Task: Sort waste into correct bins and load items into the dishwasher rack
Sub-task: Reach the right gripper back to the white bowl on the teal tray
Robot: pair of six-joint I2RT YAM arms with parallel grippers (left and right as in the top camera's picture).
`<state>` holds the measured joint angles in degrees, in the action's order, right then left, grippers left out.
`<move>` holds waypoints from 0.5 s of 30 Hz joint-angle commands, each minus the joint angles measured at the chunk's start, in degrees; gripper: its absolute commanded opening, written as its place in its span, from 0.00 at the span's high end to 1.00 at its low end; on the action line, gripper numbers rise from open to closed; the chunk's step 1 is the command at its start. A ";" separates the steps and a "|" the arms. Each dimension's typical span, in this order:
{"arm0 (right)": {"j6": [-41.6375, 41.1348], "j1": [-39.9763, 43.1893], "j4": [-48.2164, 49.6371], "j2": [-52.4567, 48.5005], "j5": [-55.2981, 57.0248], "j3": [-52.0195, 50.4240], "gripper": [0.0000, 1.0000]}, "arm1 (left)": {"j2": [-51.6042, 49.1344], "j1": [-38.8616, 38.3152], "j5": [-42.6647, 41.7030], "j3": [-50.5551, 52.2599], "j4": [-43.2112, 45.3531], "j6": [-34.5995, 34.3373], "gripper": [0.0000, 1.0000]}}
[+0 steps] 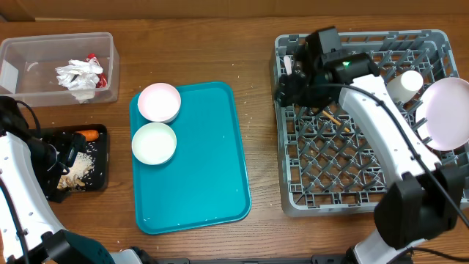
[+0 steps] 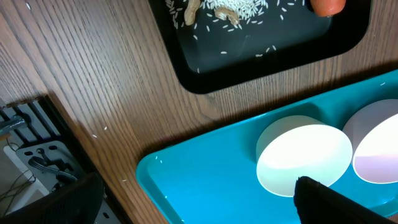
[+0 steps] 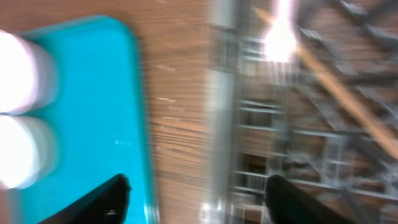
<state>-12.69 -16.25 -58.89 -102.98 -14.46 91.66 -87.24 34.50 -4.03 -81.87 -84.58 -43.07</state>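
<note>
I'm hovering my right end effector [image 1: 291, 86] over the 10 o'clock corner of the dishwasher rack [image 1: 330, 165], which is sitting at 3 o'clock on the desk [image 1: 256, 51]. Its fingers are standing wide apart with nothing between them, though the wrist view is coming through blurred, so finer detail is escaping me. The thin wooden stick [image 1: 334, 118] is lying on the rack's grid floor, just toward 4 o'clock of that end effector. The small white cup [image 1: 405, 84] is sitting near the rack's 2 o'clock corner, and the round plate [image 1: 448, 114] is resting against its 3 o'clock edge. My left end effector [image 1: 67, 154] is hanging over the black tray [image 1: 102, 165] at 9 o'clock, fingers spread and gripping nothing, and the carrot piece [image 1: 89, 135] and beige scraps [image 1: 79, 170] are lying in that tray. Up at 10 o'clock, the clear tub [image 1: 22, 51] is holding the crumpled napkins [image 1: 77, 75] and the red wrapper [image 1: 93, 59]. On the teal tray [image 1: 198, 169] in the middle, the pink bowl [image 1: 159, 102] and the white bowl [image 1: 154, 142] are sitting right beside each other at its 11 o'clock corner.
</note>
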 commanded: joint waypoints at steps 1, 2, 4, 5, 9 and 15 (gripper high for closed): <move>-1.01 -4.74 5.09 4.50 -18.47 2.49 0.00 | -0.09 -0.02 0.15 0.17 0.00 0.87 0.00; -1.03 -5.92 7.50 4.48 -21.79 2.49 0.00 | -0.09 -0.02 0.15 0.17 0.00 0.87 0.00; -2.69 -9.44 12.44 3.87 -22.53 2.47 0.00 | -0.09 -0.02 0.15 0.17 0.00 0.87 0.00; -5.51 -11.47 13.94 3.34 -19.74 2.47 0.00 | -0.09 -0.02 0.15 0.17 0.02 0.87 0.00; -15.72 -20.57 15.13 0.35 -3.85 2.47 0.00 | -0.09 -0.02 0.15 0.17 0.00 0.85 0.00; -17.86 -32.00 19.54 -7.67 4.52 2.47 0.00 | -0.09 -0.02 0.15 0.17 0.00 0.85 0.00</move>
<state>-27.62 -44.66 -41.06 -106.48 -16.19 93.21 -87.24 34.50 -4.03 -81.87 -84.58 -43.07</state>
